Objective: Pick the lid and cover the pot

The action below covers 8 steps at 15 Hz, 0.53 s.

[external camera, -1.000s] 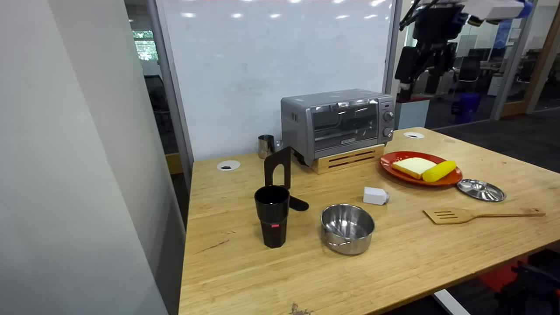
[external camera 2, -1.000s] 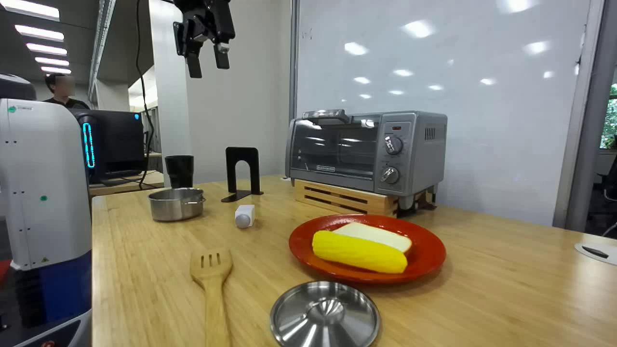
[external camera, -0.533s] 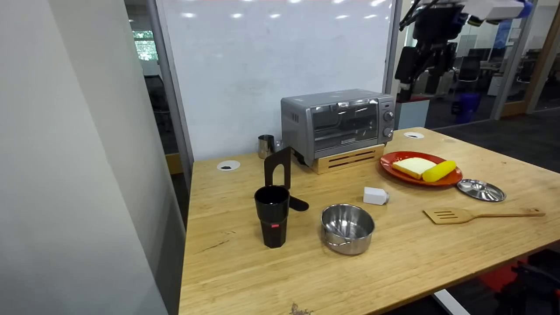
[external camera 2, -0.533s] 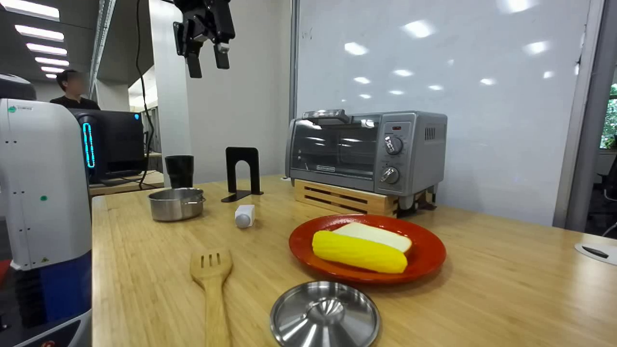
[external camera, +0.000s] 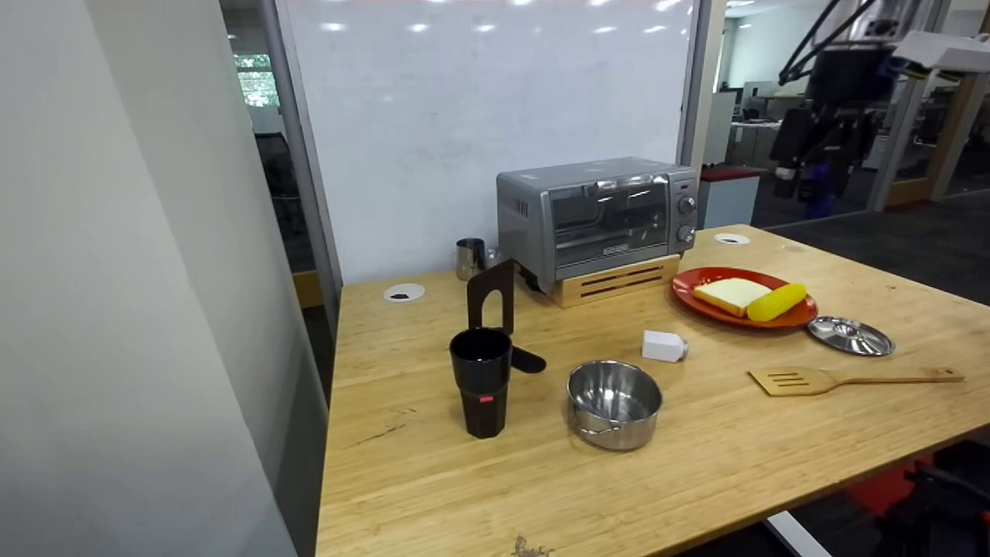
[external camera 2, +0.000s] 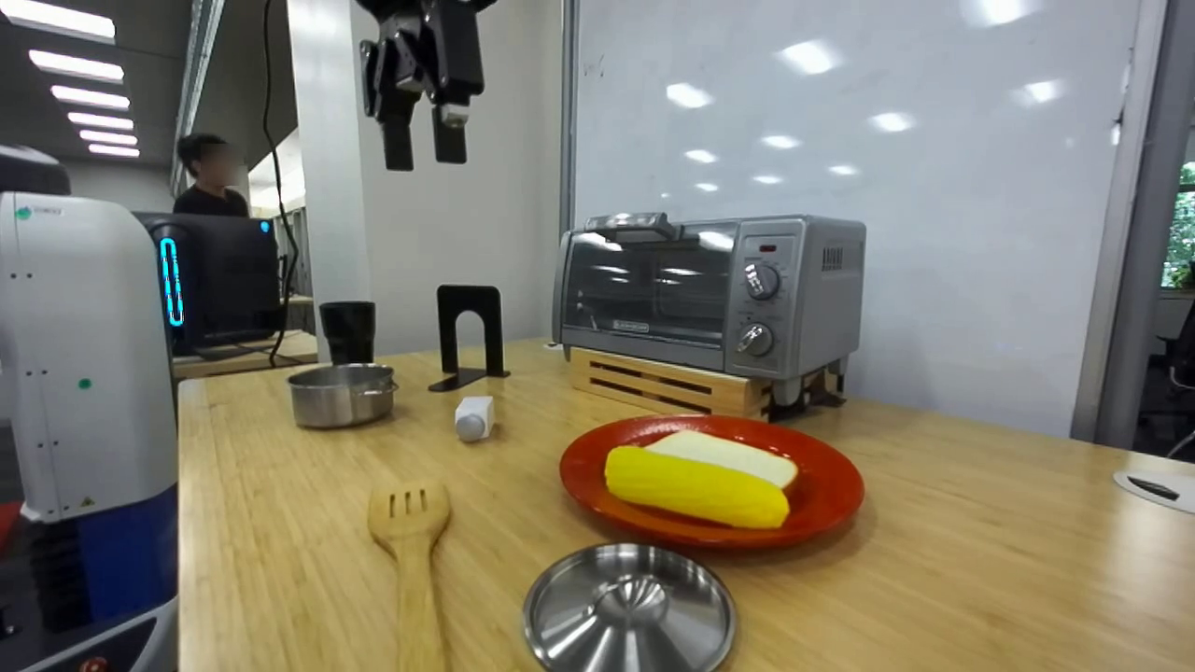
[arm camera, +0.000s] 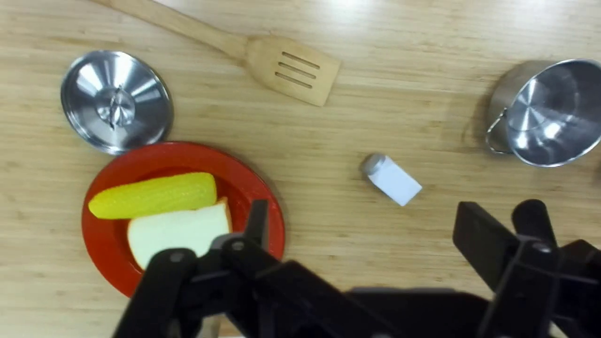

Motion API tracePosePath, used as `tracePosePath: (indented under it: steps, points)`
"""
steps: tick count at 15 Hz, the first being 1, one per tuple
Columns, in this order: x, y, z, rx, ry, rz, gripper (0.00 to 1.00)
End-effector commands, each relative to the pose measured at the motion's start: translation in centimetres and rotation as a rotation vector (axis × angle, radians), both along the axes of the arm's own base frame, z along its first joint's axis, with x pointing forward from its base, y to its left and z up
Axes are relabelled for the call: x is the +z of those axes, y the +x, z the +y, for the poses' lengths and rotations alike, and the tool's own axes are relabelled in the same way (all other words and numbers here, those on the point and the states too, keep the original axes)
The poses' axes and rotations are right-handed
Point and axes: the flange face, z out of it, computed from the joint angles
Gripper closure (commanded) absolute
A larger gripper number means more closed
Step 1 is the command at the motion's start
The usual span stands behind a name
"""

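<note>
In an exterior view I list: pot (external camera: pixel 615 406), round, bright steel, upright on the table (external camera: pixel 433 495). In an exterior view: my gripper (external camera 2: pixel 425 151), aloft, jaws parted. In my wrist view: lid (arm camera: pixel 116 103), round, shiny metal, knobbed at centre, lying just beside the red plate (arm camera: pixel 197 157).

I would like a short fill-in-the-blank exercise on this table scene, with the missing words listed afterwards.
Of the plate and the pot, the lid lies nearer to the ____.
The plate under the bread is ____ in colour.
The wooden spatula has ____ slots.
The gripper is not shut but ____.
Missing words: plate; red; three; open.
</note>
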Motion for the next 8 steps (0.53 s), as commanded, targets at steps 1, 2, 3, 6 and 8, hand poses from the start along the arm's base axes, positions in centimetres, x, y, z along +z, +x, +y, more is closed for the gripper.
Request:
tracePosePath:
  steps: [1, 2, 3, 6, 8]
  points:
    - [-3.2, -6.5, -5.5, -0.127, 0.061, -0.06, 0.0]
    - [-4.0, -8.0, -7.2, -0.166, 0.061, -0.073, 0.0]
    - [-4.7, -9.3, -8.6, -0.197, 0.07, -0.086, 0.0]
    - [-7.4, -11.5, -13.1, -0.291, 0.052, -0.129, 0.0]
    - [-9.6, -12.0, -15.5, -0.343, 0.04, -0.138, 0.0]
